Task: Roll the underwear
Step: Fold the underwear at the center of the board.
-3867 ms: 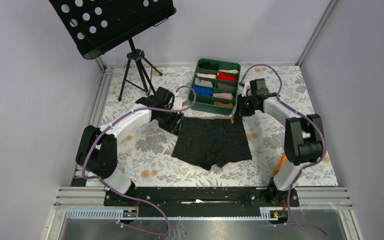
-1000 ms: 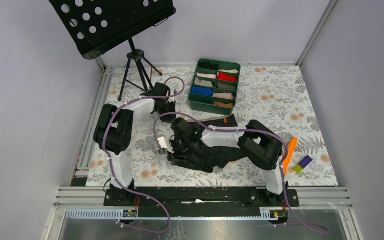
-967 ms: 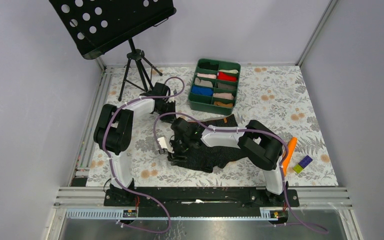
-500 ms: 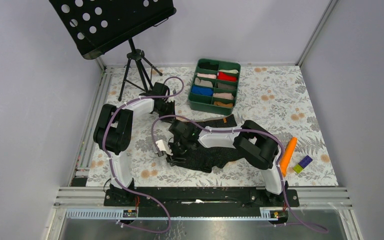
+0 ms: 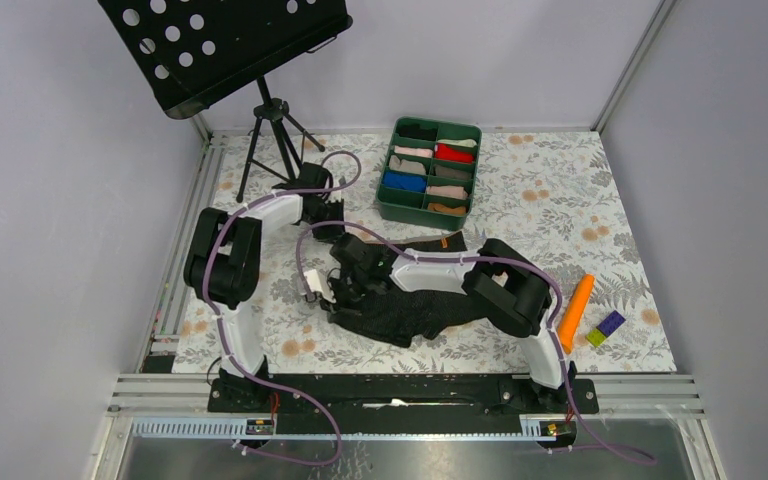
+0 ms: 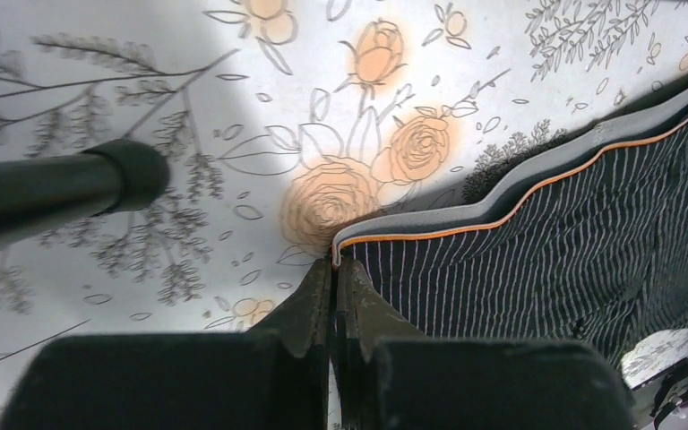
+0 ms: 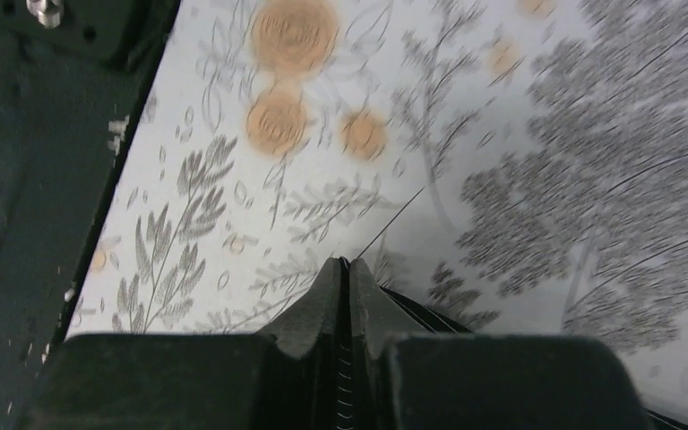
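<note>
The black striped underwear (image 5: 415, 312) lies bunched on the flowered table, its waistband with the orange tag (image 5: 443, 240) towards the back. My left gripper (image 5: 332, 226) is shut on the waistband's left corner; in the left wrist view its jaws (image 6: 334, 269) pinch the grey, orange-edged band of the underwear (image 6: 546, 242). My right gripper (image 5: 332, 300) reaches across to the garment's front left edge. In the right wrist view it (image 7: 349, 266) is shut with striped fabric between the fingers, and more of the underwear (image 7: 421, 309) trails off to the right.
A green tray (image 5: 477, 165) of small cloth rolls stands at the back centre. A black music stand's tripod (image 5: 270, 130) is at the back left, one leg (image 6: 54, 188) close to my left gripper. An orange carrot-shaped toy (image 5: 574, 310) and a purple-green brick (image 5: 605, 327) lie at the right.
My right gripper has moved far to the left and towards the front and shut on the underwear's front left edge. The left gripper has shut on the waistband corner.
</note>
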